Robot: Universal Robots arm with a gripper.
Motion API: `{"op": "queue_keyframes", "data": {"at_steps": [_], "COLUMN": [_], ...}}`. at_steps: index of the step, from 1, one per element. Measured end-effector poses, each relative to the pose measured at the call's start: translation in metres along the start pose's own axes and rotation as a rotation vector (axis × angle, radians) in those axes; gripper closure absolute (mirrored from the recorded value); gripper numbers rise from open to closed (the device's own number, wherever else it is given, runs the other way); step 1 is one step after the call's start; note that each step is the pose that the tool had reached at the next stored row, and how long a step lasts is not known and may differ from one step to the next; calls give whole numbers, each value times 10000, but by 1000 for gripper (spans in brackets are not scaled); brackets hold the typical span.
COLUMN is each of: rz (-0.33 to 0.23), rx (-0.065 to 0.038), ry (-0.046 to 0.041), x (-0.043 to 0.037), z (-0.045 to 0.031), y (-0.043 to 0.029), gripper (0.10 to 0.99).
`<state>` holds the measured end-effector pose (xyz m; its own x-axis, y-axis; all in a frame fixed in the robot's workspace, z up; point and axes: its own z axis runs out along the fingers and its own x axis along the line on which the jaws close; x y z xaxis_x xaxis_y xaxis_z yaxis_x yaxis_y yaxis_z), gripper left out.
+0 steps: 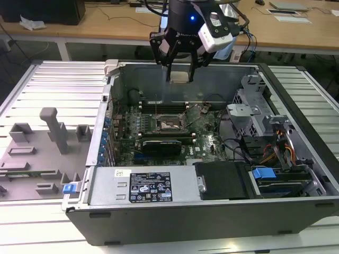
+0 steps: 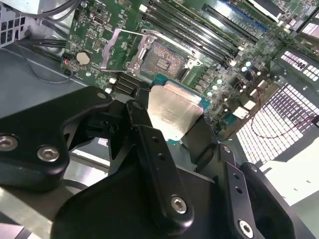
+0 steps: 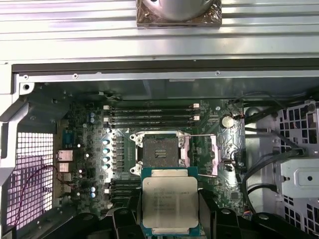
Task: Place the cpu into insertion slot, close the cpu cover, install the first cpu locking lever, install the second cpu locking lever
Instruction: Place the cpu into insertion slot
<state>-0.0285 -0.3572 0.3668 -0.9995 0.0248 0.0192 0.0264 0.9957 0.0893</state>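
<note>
My gripper [image 1: 180,70] hangs above the open computer case, shut on the cpu [image 1: 179,78], a flat silver-grey square chip. In both wrist views the cpu [image 3: 170,201] [image 2: 172,112] sits level between the black fingers [image 3: 208,209] [image 2: 149,144], which grip its two opposite edges. Below it on the green board lies the insertion slot [image 1: 170,124] [image 3: 159,152] [image 2: 167,62], its dark centre uncovered. The cpu cover [image 3: 205,155] [image 2: 124,50] stands swung open beside the slot. The chip is well above the slot and touches nothing else.
Long memory slots [image 3: 152,114] run beside the socket, and a black card [image 1: 161,144] lies on its other side. A power supply [image 1: 143,186] fills the case's front, with a drive cage [image 1: 259,114] and cables at the exterior view's right. A grey fixture [image 1: 50,129] stands outside the case on the left.
</note>
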Motion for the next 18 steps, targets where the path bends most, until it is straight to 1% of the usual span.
{"op": "queue_keyframes", "data": {"at_steps": [6,7,8,10,14,18], "rz": [-3,-4,-4,-3,-3,-2], "rx": [-1,-1,-1,-2,-1,-7], "ry": [-32,-37,-37,-38,-37,-37], "x": [0,0,-1,-2,-1,-1], "z": [102,138,192,257,341,406], "y": [-9,-12,-17,-23,-30,-26], "gripper": [545,545,545,545,545,545]}}
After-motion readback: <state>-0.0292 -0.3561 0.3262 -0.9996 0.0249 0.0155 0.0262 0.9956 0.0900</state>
